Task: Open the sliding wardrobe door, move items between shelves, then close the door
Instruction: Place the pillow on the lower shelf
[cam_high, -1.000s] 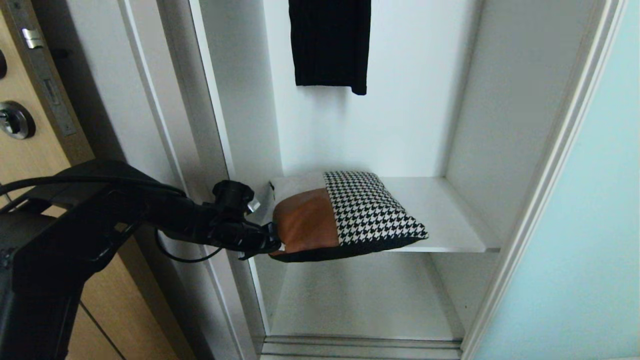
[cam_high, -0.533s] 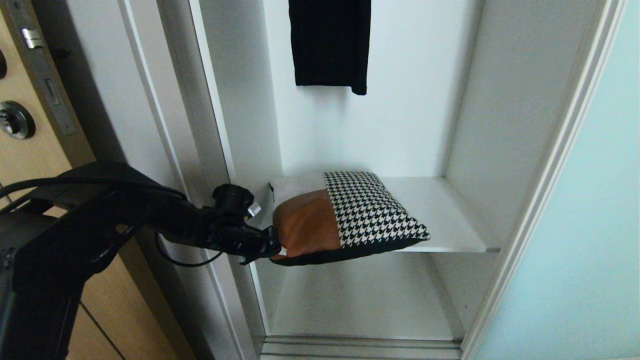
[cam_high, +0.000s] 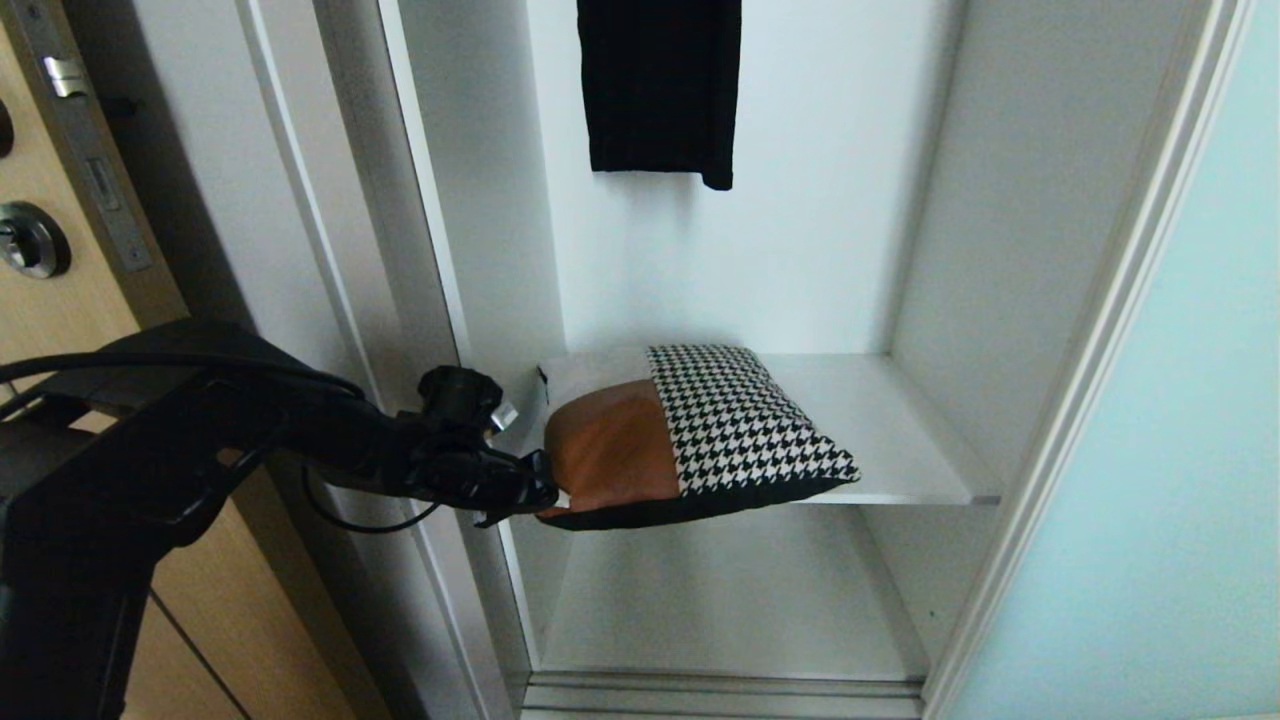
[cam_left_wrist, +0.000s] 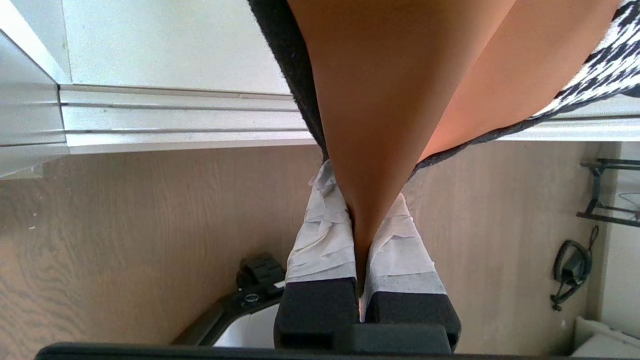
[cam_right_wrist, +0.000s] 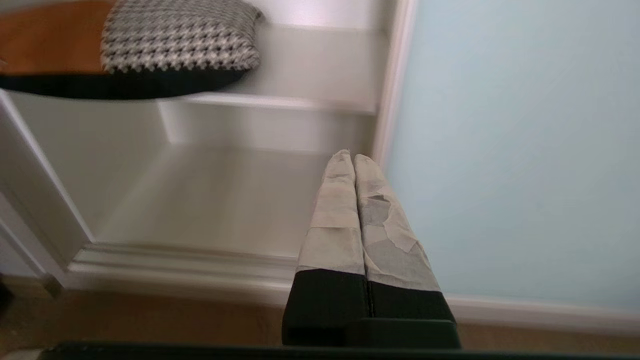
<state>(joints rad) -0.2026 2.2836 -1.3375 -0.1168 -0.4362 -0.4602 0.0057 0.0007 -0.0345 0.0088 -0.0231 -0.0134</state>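
My left arm (cam_high: 200, 440) is matte black with looping cables; my fingers (cam_left_wrist: 325, 240) wear white tape over black bases.

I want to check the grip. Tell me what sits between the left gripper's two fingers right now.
In the left wrist view, the left gripper is shut on the cushion: a pinched fold of its tan leather corner fills the space between the taped fingers.
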